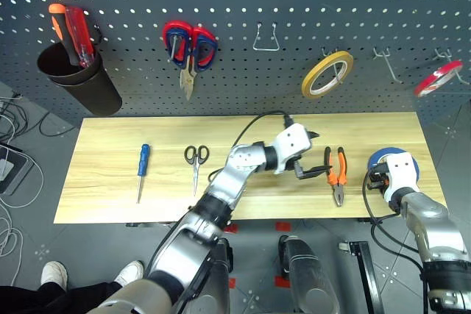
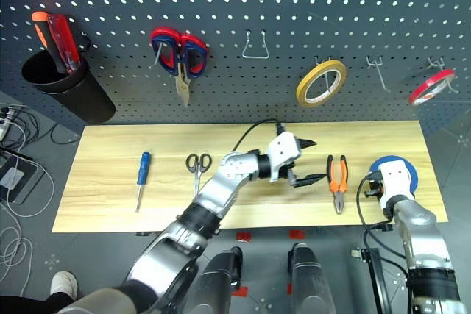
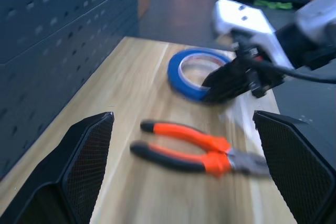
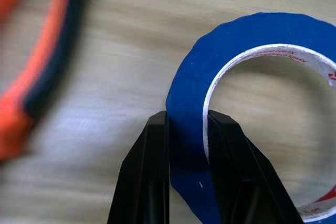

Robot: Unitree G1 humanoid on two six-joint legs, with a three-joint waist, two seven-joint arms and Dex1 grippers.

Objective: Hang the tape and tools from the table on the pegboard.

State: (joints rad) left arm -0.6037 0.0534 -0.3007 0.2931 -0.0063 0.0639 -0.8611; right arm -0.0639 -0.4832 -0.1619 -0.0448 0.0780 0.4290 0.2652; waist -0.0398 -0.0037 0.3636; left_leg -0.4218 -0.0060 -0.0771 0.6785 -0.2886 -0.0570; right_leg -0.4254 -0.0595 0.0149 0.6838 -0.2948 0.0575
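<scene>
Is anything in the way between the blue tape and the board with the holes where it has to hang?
Nothing visible blocks it. The right claw is shut on the blue tape at the right end of the table. Only bare wood lies between the tape and the pegboard, and an empty hook hangs above it.

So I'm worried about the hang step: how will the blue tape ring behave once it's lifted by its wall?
The blue tape looks like a stiff, light ring, so it should probably lift without sagging. The right gripper pinches only one side of its wall, so the ring may swing or pivot. Its smooth face could slip a little; if dropped on edge, it would likely roll.
</scene>
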